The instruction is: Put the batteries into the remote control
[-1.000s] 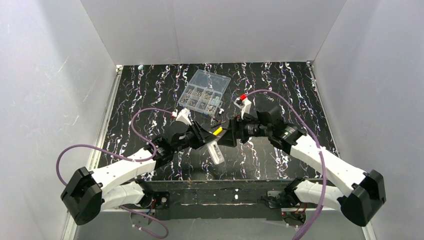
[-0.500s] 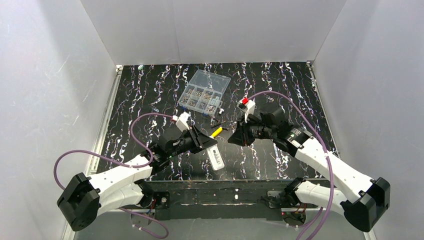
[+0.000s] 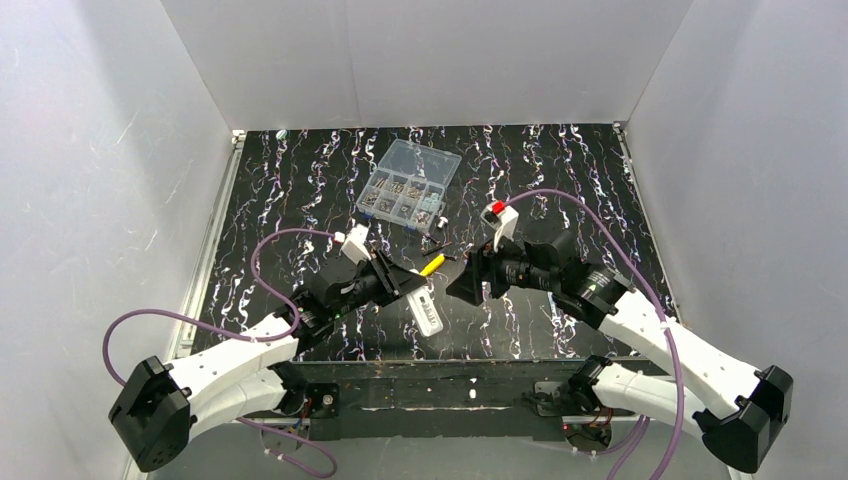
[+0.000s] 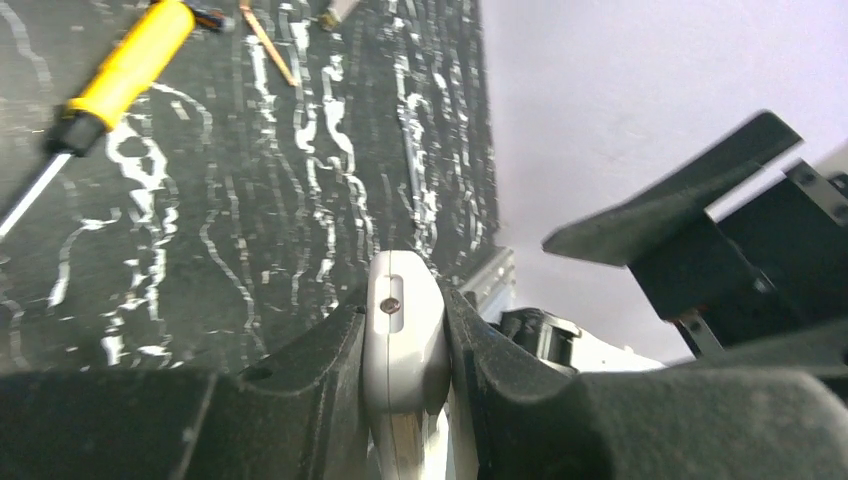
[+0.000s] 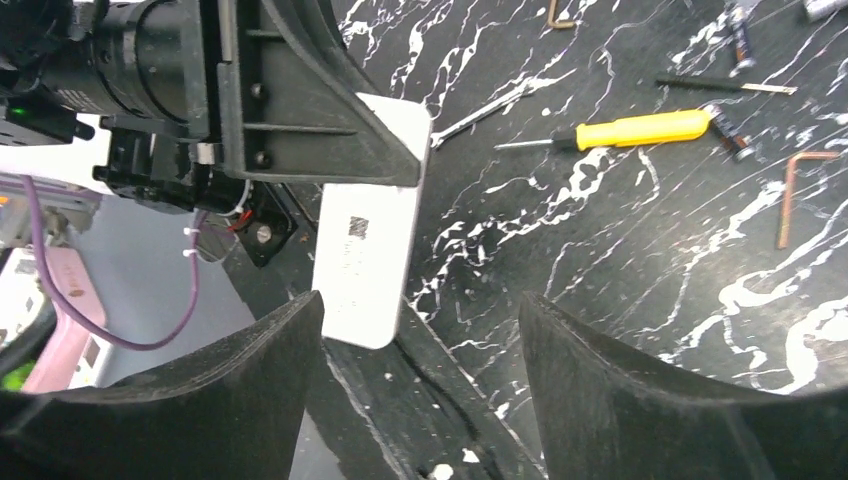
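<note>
Since 1 s ago: right gripper (image 3: 458, 285) backed off, then came in again lower. L arm drew toward lower left, taking the remote control (image 3: 428, 312) a bit down-frame. Nothing else shifted.

Remote: low centre of overhead view, lifted off the table (image 3: 300, 180). Held by its upper end, free end pointing at the bottom edge. R wrist view shows the flat white face w/ a small dark label patch (image 5: 365, 265). L wrist view shows the rounded end w/ a small hole, poss. a screw, can't confirm.

Left gripper (image 4: 403, 310): clamped hard on the remote's broad faces, no gap either side.

R gripper (image 5: 422, 300): fingers spread wide, nothing between them. Remote's free end sits just beyond the tips, not touching.

Around: yellow screwdriver (image 3: 432, 264) lies just above the remote. Small dark cylinders near its handle, upper right of R wrist view, poss. batteries, too small to tell. Clear parts box (image 3: 408, 186) further up, well apart.

Step, my read: bring R in on the free end to work the back cover. Do it well:
- keep L clamp firm, no wrist roll
- square R fingers to the long edges
- close slow, don't lever it out of L.
</note>
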You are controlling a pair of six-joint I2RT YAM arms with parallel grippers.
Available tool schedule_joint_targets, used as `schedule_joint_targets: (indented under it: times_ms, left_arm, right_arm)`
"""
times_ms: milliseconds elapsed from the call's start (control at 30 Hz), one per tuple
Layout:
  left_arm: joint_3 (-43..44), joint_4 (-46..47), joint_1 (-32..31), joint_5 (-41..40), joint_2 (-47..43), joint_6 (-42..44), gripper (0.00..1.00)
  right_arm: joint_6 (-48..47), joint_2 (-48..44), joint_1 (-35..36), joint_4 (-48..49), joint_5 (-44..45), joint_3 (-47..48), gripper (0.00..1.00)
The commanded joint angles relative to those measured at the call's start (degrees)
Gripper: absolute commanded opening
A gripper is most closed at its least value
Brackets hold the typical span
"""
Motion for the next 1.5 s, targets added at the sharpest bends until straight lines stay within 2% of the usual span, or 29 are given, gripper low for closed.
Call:
schedule_joint_targets:
  times_ms: [0, 100, 233, 933, 1133, 1467]
  left_arm:
    - [3.3, -5.1, 0.4, -5.8, -0.7, 1.9, 0.0]
    - [5.1, -6.9, 0.4, -5.2, 0.3, 2.2, 0.0]
    - [5.0, -4.9, 0.4, -4.9, 1.9, 0.3, 0.0]
    - [5.0, -2.1, 0.4, -7.0, 4.0, -3.3, 0.0]
    - [4.5, -2.2, 0.4, -9.0, 2.9, -3.7, 0.0]
    - [4.0, -2.8, 0.4, -9.7, 1.9, -4.1, 0.0]
  right_arm:
    - [6.6, 1.0, 3.5, 4.8, 2.7, -1.8, 0.81]
    - [6.7, 3.2, 6.0, 5.4, 4.8, -1.0, 0.82]
    - [6.6, 6.1, 8.1, 7.2, 5.8, -0.2, 0.84]
    - [9.1, 14.3, 13.5, 12.6, 6.6, -1.4, 0.87]
    - [8.2, 16.2, 13.9, 11.4, 7.0, -1.0, 0.76]
    - [7.8, 16.9, 13.9, 11.3, 5.7, -0.5, 0.43]
